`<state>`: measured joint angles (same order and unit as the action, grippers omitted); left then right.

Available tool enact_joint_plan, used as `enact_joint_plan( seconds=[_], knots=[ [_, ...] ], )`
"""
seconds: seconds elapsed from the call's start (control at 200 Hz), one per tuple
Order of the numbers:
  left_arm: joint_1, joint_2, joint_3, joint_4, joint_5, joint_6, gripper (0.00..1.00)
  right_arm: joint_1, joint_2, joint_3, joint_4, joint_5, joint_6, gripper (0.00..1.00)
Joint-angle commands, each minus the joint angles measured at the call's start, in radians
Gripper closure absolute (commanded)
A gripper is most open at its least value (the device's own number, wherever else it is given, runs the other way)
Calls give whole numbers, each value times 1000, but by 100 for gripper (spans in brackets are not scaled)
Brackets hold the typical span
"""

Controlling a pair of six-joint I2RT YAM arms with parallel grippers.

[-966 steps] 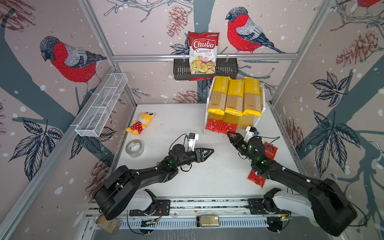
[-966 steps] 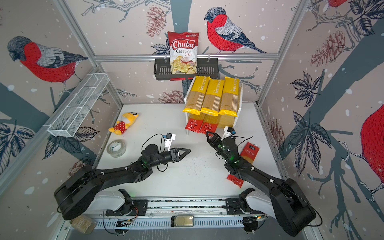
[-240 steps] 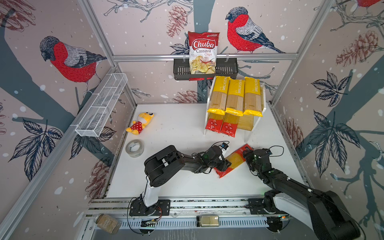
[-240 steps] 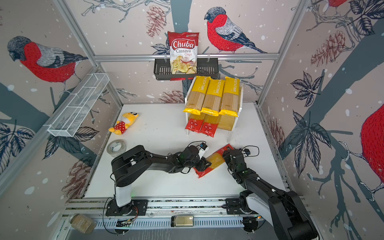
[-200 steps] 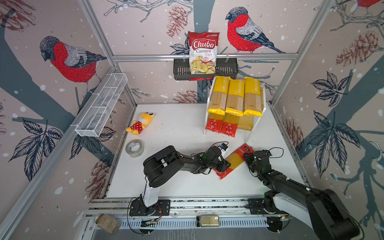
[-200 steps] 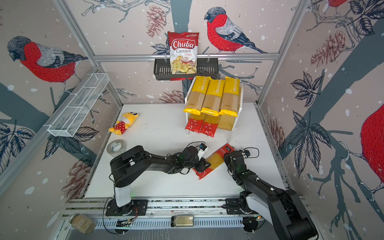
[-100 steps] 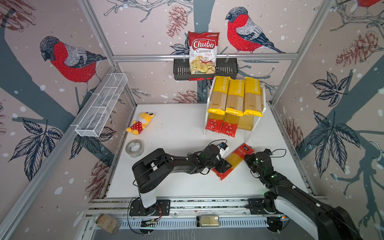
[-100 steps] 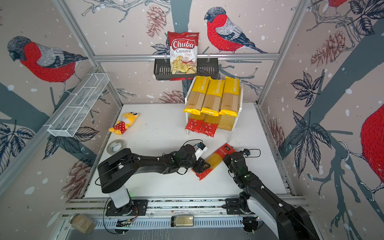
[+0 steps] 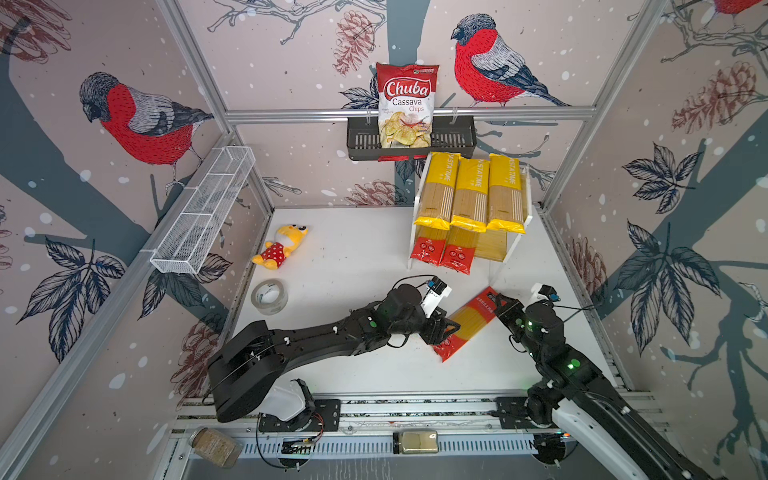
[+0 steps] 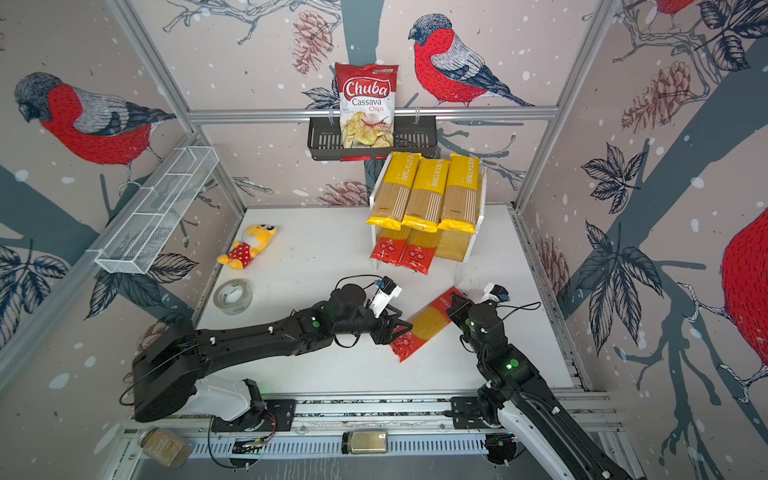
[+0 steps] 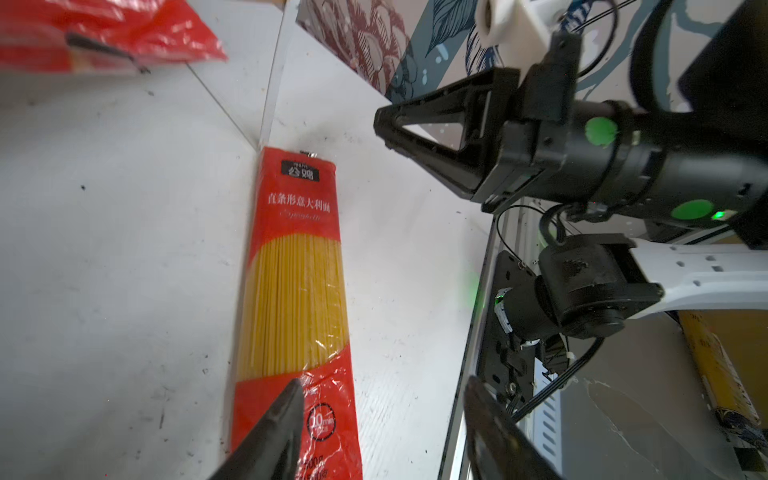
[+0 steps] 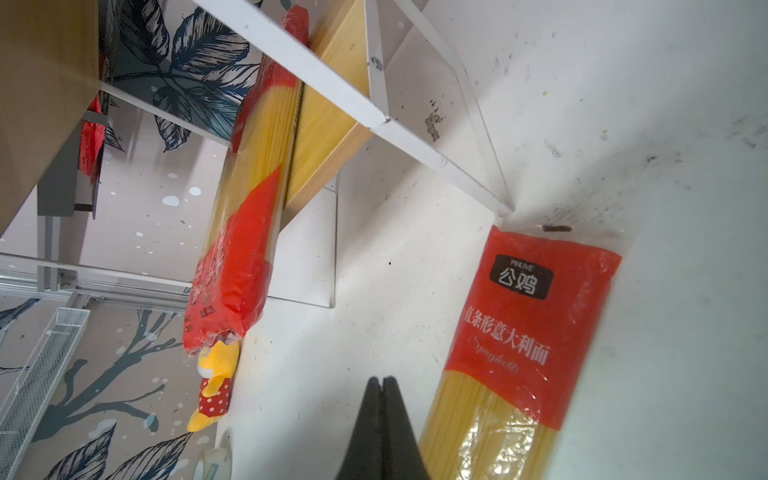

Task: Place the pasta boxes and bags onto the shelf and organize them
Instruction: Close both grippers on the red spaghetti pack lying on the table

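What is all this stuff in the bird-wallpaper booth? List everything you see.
Table: one, white, the booth floor.
Shelf: one, wood with white sides, back right of the table.
Yellow PASTATIME spaghetti packets: three, side by side on the upper tier.
Red-ended spaghetti packets: two, on the lower tier.
Loose red-ended spaghetti packet: one, lying slantwise at the front right of the table.
Black slotted basket: one, on the back rail.
Chuba cassava chips bag: one, red and white, in that basket.
Wire mesh basket: one, white, on the left wall.
Plush toy: one, yellow with a red dotted dress, on the left of the table.
Tape roll: one, clear, near the plush toy.
Left gripper: black, open, over the loose packet's near end.
Right gripper: black, shut, beside its far end.
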<state>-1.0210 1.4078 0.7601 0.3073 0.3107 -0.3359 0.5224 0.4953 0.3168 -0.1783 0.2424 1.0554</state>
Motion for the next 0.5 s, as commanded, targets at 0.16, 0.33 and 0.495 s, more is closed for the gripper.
enact_joint_plan(
  seconds=[0.16,0.33,0.495],
  knots=[
    [4,92,-27,97,-27,-10,38,-23,73,-95,12,16,108,55],
    [9,229,-6,146,-41,-52,38,-136,160,-151,141,-92,78,39],
    [28,352,48,178,-39,-76,38,-213,247,-179,265,-193,26,31]
  ],
)
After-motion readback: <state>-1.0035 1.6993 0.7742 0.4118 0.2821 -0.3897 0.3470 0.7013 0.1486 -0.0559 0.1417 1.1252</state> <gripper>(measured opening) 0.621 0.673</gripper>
